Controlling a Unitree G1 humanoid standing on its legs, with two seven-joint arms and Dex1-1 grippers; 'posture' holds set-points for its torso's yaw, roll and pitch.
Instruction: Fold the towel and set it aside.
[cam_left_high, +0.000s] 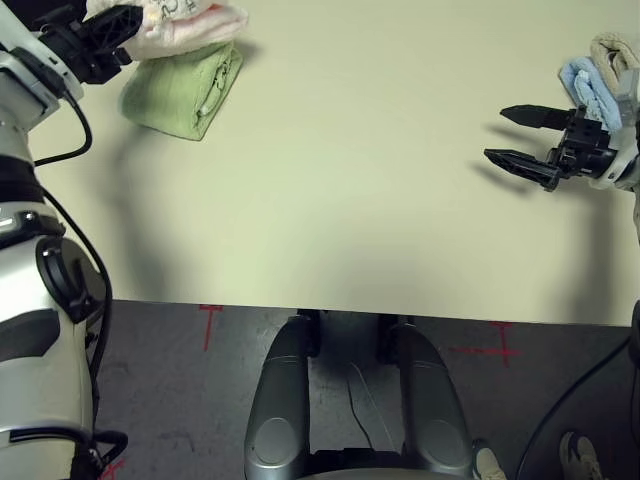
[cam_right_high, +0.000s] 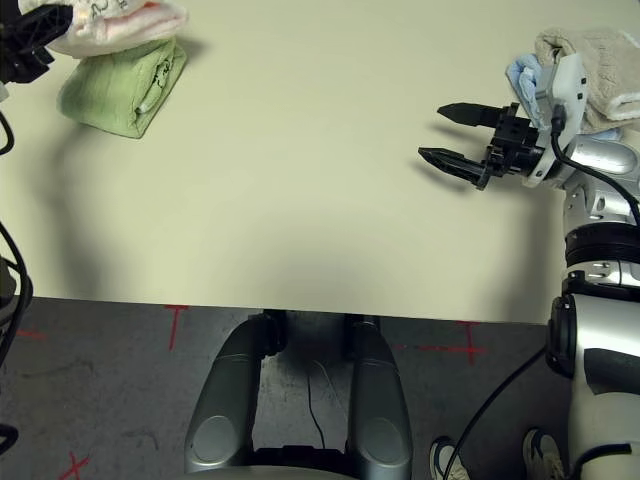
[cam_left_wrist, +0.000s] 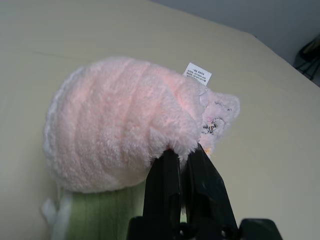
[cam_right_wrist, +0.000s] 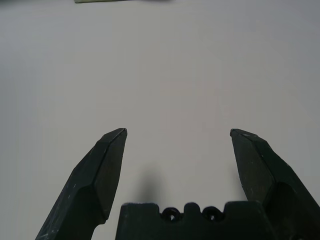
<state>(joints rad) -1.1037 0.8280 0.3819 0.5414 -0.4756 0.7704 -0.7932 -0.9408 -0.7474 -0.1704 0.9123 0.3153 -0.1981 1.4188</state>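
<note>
Left tool (cam_left_wrist: 184, 152) pinching fluffy pink towel (cam_left_wrist: 115, 125) (bundled), right tool (cam_right_wrist: 177, 132) spread wide, empty.

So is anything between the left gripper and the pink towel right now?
No. The left gripper is shut on an edge of the pink towel, which is held bundled above the green folded towel. Nothing visible sits between them.

The cream desk (cam_left_high: 350, 180) carried a green towel (cam_left_high: 185, 90) far left and blue (cam_left_high: 588, 88) and beige towels (cam_right_high: 600, 55) far right
</note>
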